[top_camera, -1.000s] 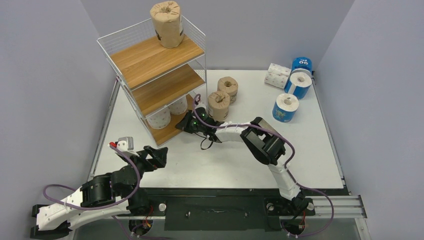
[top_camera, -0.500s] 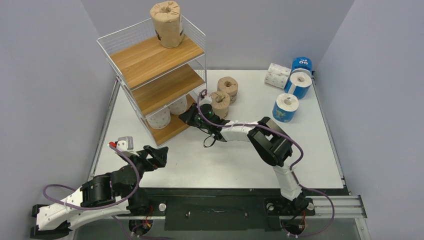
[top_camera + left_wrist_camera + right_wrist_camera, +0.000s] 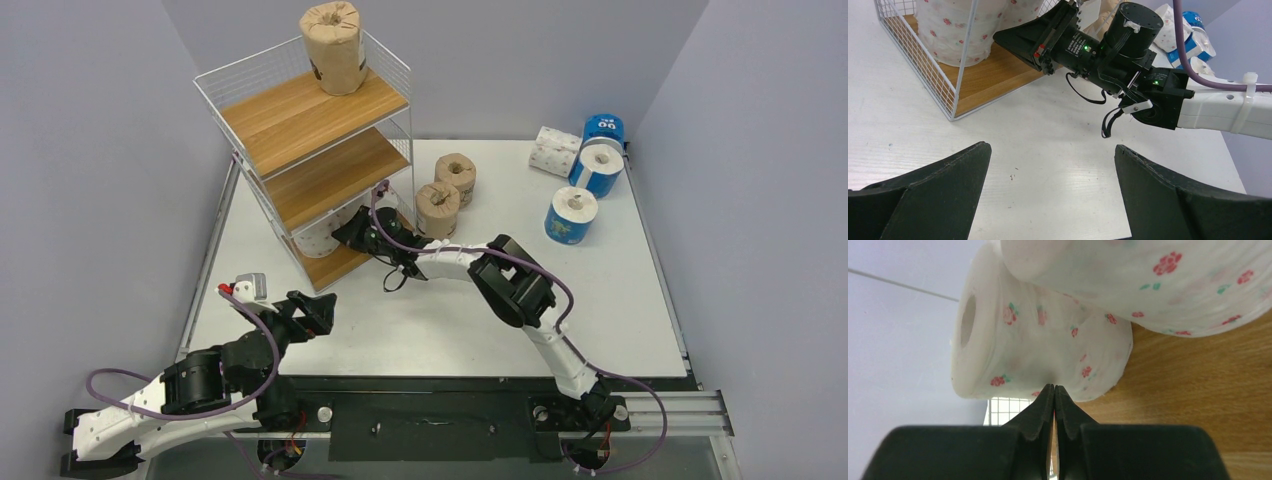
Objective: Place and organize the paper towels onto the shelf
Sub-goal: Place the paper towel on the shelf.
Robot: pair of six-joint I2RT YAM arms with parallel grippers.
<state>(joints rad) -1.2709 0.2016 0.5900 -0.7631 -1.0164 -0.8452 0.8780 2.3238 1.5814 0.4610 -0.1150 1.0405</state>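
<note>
Right tool (image 3: pixel 1054 388), pinched closed and empty, has advanced into bottom tier of white-wire wooden shelf (image 3: pixel 290 112). Tip now at flower-printed white roll (image 3: pixel 1043 357); likely nudging it inward.

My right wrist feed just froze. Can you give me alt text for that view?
The right gripper, jaws shut and empty, points its tips at the side of a white flower-print roll on a wooden shelf board. A second flower-print roll fills the upper right, overlapping the first.

A lab test cell: plain grey walls (image 3: pixel 90 150), white table (image 3: pixel 620 300).
</note>
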